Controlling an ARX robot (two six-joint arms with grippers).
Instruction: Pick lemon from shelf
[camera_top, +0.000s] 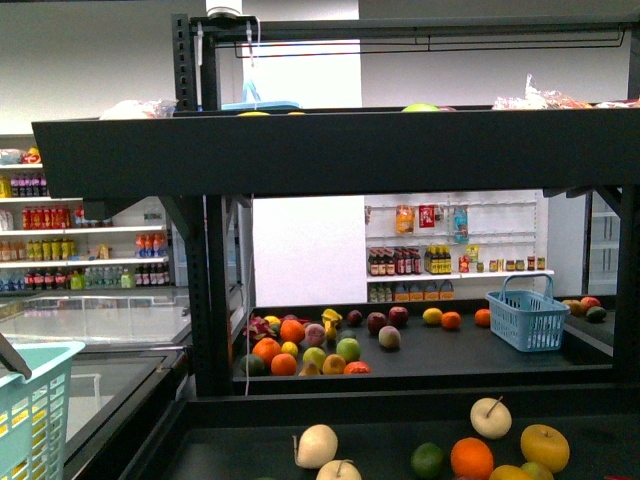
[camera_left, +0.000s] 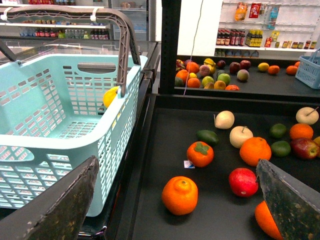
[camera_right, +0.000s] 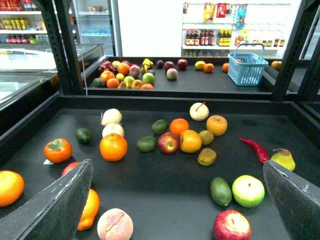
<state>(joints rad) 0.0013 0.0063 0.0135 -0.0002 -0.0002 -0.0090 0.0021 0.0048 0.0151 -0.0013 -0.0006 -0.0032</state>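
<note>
The lemon (camera_top: 544, 447) is a bright yellow roundish fruit lying on the near deck of the black shelf (camera_top: 330, 150), beside a pale cream fruit with a stem. In the right wrist view the lemon (camera_right: 216, 125) sits far beyond my right gripper (camera_right: 177, 162), which hangs open over the dark deck (camera_right: 150, 195) with nothing between its fingers. My left gripper (camera_left: 177, 161) is open too, above an orange (camera_left: 179, 195) near the deck's left side. Neither gripper shows in the front view.
A light teal basket (camera_left: 55, 130) with a raised brown handle stands left of the shelf and holds a yellow fruit (camera_left: 111, 96). Oranges, apples, avocados, a red chilli (camera_right: 255, 149) and a pear litter the near deck. A blue basket (camera_top: 527, 315) sits on the far deck.
</note>
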